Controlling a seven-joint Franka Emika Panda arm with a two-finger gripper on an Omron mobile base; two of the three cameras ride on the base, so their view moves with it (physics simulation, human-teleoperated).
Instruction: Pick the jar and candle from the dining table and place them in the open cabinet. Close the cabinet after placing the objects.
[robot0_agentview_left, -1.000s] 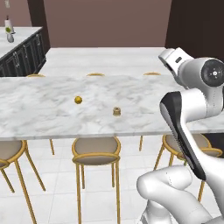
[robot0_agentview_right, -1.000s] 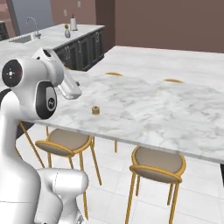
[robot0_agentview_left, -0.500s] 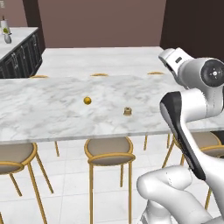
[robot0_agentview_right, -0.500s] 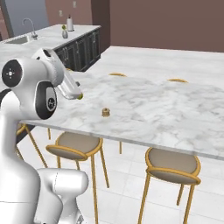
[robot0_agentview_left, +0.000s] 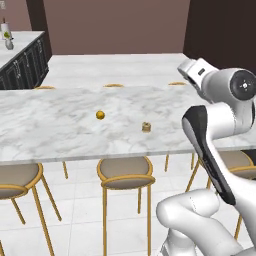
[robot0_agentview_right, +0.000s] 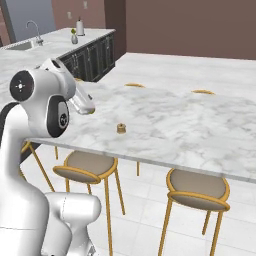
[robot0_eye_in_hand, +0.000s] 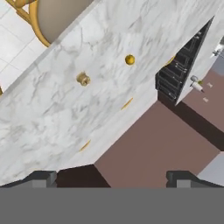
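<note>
The arm stands folded high at the worktop's near edge, pincer spread wide and empty. The candle sits near that edge, the jar further in.

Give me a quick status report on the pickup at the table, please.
Claw open, empty, well short of the table. Candle and golden knob sit apart on the marble. Nothing between them and the arm.

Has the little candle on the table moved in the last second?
No. The candle sits as before beside the jar on the dining table; the camera shifted, not the candle.
</note>
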